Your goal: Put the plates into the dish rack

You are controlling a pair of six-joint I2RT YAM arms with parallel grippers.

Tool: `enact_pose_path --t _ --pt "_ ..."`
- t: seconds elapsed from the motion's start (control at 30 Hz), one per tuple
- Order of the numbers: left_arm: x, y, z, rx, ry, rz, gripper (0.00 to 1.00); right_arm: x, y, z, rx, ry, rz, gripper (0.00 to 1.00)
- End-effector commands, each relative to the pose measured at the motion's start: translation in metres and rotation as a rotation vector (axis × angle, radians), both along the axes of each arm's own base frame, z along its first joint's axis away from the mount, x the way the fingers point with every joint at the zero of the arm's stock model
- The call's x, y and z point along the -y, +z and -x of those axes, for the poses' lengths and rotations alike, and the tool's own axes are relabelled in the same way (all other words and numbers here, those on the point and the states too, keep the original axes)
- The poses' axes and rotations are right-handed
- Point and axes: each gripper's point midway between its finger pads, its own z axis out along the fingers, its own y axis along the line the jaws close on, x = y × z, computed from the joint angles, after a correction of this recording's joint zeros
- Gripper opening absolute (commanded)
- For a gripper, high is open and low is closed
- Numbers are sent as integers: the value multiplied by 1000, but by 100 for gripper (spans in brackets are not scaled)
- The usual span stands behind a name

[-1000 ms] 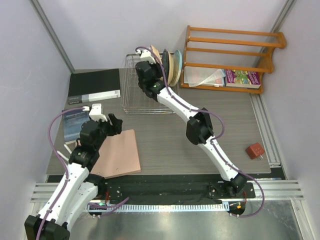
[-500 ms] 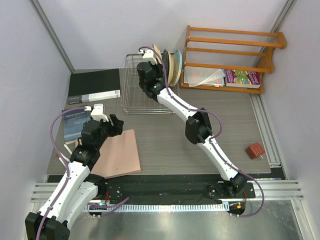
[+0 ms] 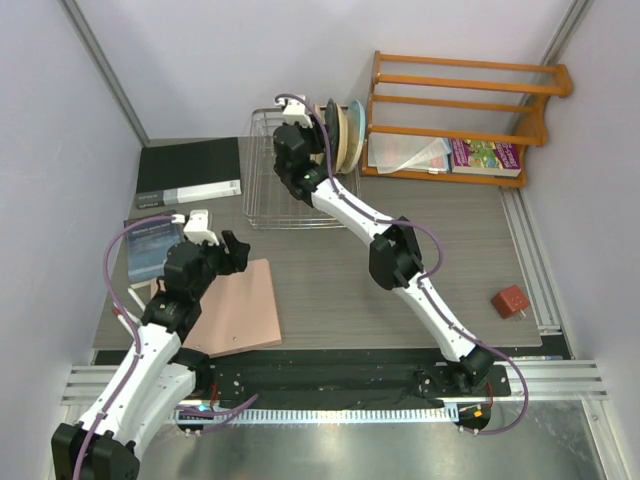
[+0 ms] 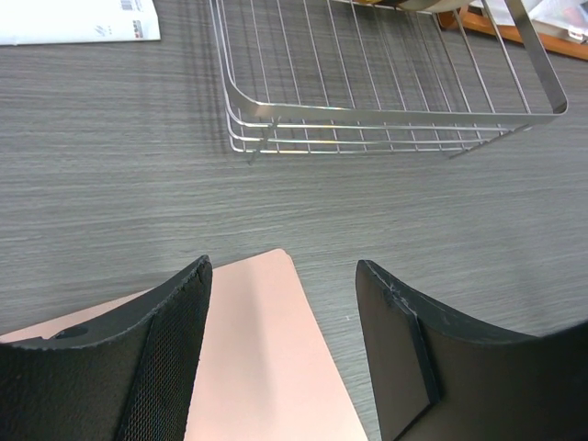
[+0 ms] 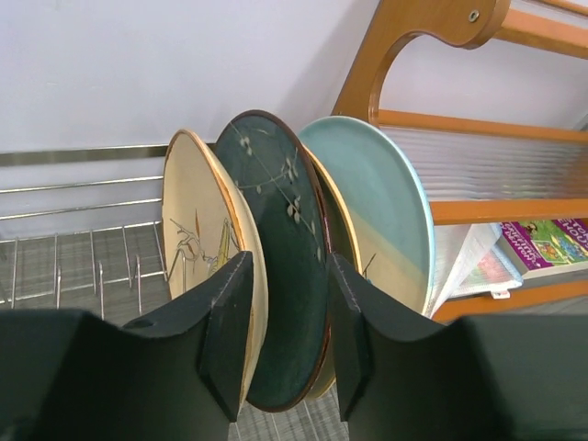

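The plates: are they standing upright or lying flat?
Upright: in the right wrist view the plates stand on edge, side by side.

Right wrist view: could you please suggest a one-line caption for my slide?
Right gripper straddling the upright dark teal plate, among other plates at the wire dish rack.

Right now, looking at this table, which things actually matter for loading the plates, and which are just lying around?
For the job:
- plates, standing on edge at the rack's right end
- dish rack

Just lying about:
- orange wooden shelf
- books on its bottom level
- black binder
- blue book
- pink board
- small red block
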Motion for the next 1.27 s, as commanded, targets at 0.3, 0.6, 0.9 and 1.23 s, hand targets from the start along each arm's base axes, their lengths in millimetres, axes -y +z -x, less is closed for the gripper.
enact_pose_path --t 0.3,0.6,0.9,1.23 --pt "-15 41 -18 125 70 -60 86 43 166 64 190 -30 -64 92" --pt "-21 68 -43 164 52 -238 99 119 128 101 -106 12 120 100" --pt "-10 74 -77 81 16 -276 99 193 6 154 -642 296 -337 100" --pt "-9 66 -111 39 34 -305 100 264 5 212 -584 100 -177 100"
